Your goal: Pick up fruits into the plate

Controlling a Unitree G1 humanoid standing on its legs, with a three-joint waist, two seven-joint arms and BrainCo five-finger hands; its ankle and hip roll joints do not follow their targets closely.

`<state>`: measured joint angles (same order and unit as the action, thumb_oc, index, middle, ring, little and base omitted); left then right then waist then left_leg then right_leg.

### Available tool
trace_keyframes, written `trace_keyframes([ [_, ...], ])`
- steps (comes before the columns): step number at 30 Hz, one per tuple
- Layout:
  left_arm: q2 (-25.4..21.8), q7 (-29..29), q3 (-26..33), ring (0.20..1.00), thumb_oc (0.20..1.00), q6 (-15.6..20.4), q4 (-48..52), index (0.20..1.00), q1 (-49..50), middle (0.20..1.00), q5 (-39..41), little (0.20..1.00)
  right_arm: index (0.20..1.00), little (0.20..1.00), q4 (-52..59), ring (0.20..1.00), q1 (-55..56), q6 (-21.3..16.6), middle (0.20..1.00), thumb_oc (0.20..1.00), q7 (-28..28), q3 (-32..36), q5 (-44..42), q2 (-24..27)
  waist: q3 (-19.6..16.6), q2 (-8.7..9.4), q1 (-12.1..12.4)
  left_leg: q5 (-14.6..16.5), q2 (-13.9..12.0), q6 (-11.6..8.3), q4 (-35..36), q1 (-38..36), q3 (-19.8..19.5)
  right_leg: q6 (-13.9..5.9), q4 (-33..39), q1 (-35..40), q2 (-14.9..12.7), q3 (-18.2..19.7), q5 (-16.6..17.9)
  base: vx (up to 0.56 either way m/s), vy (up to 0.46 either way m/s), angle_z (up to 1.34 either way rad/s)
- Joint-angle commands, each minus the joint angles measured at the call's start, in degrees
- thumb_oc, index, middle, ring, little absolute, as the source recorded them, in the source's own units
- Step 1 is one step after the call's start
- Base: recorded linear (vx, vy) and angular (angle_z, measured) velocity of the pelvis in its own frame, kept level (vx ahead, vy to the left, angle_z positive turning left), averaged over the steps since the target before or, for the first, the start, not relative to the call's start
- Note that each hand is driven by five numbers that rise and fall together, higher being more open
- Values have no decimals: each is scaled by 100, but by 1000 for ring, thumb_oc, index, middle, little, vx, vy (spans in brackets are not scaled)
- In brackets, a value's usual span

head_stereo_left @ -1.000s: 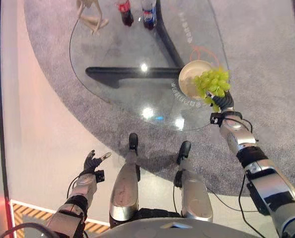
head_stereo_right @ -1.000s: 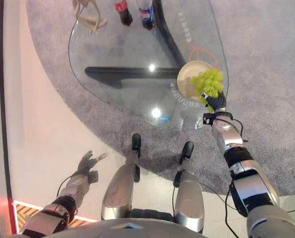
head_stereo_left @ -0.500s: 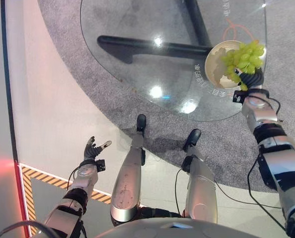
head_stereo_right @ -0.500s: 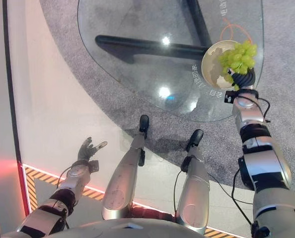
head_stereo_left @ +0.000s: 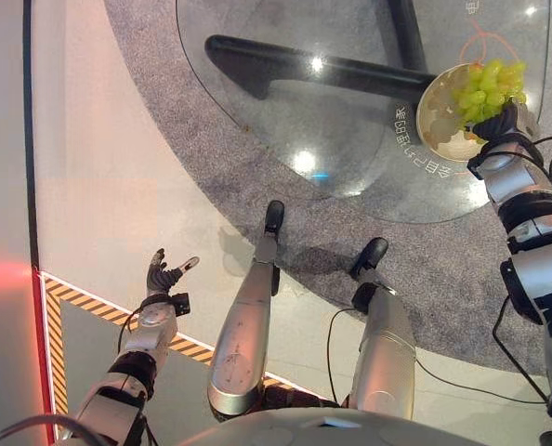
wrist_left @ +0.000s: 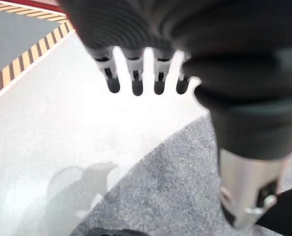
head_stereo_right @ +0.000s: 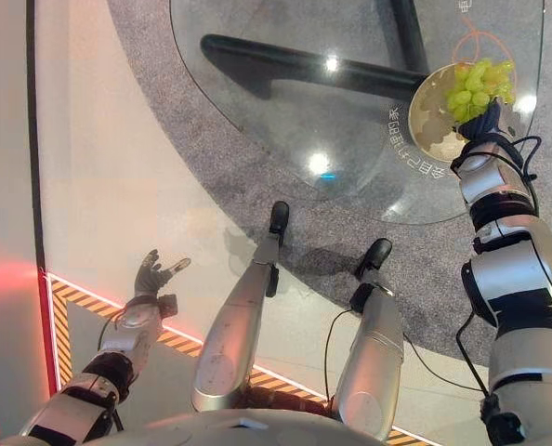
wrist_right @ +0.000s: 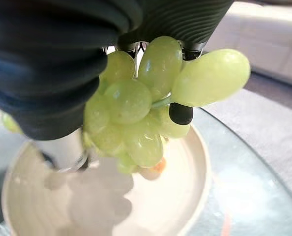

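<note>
There, right hand (head_stereo_left: 500,124) around grapes (head_stereo_left: 487,87)

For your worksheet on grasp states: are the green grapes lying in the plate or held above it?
Held above it: the right hand grips the green grapes over the plate.

Indoor demo or showroom space: round glass table (head_stereo_left: 350,111) on a grey carpet (head_stereo_left: 164,121), pale polished floor (head_stereo_left: 99,167), black-and-yellow hazard tape (head_stereo_left: 81,302) marking off a darker zone.
</note>
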<state>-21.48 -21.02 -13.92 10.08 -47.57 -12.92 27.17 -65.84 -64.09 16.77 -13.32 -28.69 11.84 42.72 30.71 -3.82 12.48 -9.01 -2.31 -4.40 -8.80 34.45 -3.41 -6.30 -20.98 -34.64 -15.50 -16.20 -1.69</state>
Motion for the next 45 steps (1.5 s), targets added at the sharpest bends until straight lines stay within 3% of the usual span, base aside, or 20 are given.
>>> trace_keyframes([
  [1, -187, -151, -86, 1000, 1000, 5, 155, 1000, 219, 1000, 143, 1000, 1000, 1000, -468, 1000, 132, 436, 1000, 1000, 709, -543, 591, 434, -92, -243, 41, 971, 574, 363, -553, 98, 229, 189, -286, -11, 499, -179, -482, 21, -33, 1],
  [10, -309, -178, -112, 1000, 1000, -217, 335, 1000, 182, 1000, 138, 1000, 1000, 1000, -512, 1000, 225, 394, 1000, 1000, 1051, -877, 1795, 362, -92, -226, 50, 936, 568, 366, -446, -40, 229, 155, -129, 120, 539, -193, -406, -6, -3, 1],
  [11, -317, -161, -86, 1000, 1000, -212, 321, 1000, 98, 1000, 117, 1000, 1000, 1000, -512, 1000, 195, 363, 1000, 1000, 1022, -866, 2061, 350, -92, -229, 44, 748, 552, 396, -400, 99, 242, 207, -11, 23, 558, -266, -200, -3, -17, 3],
  [12, -318, -145, -93, 1000, 1000, -217, 308, 1000, 161, 1000, 95, 1000, 1000, 1000, -491, 1000, 301, 352, 1000, 1000, 1008, -891, 2288, 321, -92, -207, 32, 937, 558, 366, -424, -71, 227, 147, -78, 152, 559, -184, -381, -79, 5, 2],
  [13, -327, -151, -64, 1000, 1000, -235, 314, 1000, 99, 1000, 87, 1000, 1000, 1000, -469, 1000, 289, 387, 1000, 1000, 1120, -922, 2621, 310, -92, -201, 26, 761, 550, 398, -400, 72, 237, 200, 31, 55, 579, -257, -182, 0, 0, 0],
  [20, -197, -193, -88, 1000, 1000, -330, 183, 1000, -16, 1000, -13, 1000, 1000, 1000, -607, 1000, 886, 769, 1000, 1000, 1407, -895, 3426, -57, -92, -167, -65, 774, 541, 406, -318, -83, 278, 187, 175, 185, 616, -190, -139, -14, 0, 1],
  [22, -126, -252, -156, 1000, 1000, -309, 128, 1000, -68, 1000, -6, 1000, 1000, 1000, -731, 1000, 1166, 819, 1000, 1000, 1097, -797, 3394, -208, -92, -195, -112, 776, 551, 415, -250, -174, 284, 175, 252, 243, 619, -160, -110, -17, 20, 0],
  [25, -14, -284, -170, 1000, 1000, -268, 11, 1000, -98, 1000, -44, 1000, 1000, 1000, -720, 1000, 1512, 815, 1000, 1000, 3, -516, 2925, -396, -92, -211, -222, 793, 543, 406, -155, -373, 324, 137, 393, 389, 632, -76, -49, -34, 58, 0],
  [28, 51, -284, -94, 1000, 1000, -214, -156, 1000, -105, 1000, -72, 1000, 1000, 1000, -605, 1000, 1812, 515, 1000, 1000, -920, -189, 2557, -468, -92, -158, -336, 825, 520, 380, -94, -615, 393, 103, 541, 619, 638, -9, -4, -39, 52, -1],
  [36, 79, -200, 223, 1000, 1000, -44, -603, 1000, -171, 1000, -20, 1000, 1000, 1000, -151, 1000, 2711, -543, 1000, 1000, -2544, 425, 2099, -701, -92, 110, -596, 1004, 340, 321, 132, -1725, 574, 12, 923, 1702, 617, 112, 57, -9, 34, -7],
  [39, 61, -120, 345, 1000, 1000, 52, -669, 1000, -115, 1000, -44, 1000, 1000, 1000, 145, 1000, 3064, -870, 1000, 1000, -2864, 524, 2212, -796, -137, 231, -663, 1065, 268, 296, 206, -2051, 667, -28, 1105, 2065, 590, 117, 108, 20, 1, -18],
  [45, 171, 69, 511, 1000, 1000, 85, -910, 1000, 322, 1000, -488, 1000, 1000, 1000, 741, 1000, 4399, -1034, 1000, 1000, -2952, 677, 1932, -1238, -767, 438, -856, 1081, 100, 201, 682, -2727, 784, -140, 1654, 2721, 591, 237, 235, 57, 24, -19],
])
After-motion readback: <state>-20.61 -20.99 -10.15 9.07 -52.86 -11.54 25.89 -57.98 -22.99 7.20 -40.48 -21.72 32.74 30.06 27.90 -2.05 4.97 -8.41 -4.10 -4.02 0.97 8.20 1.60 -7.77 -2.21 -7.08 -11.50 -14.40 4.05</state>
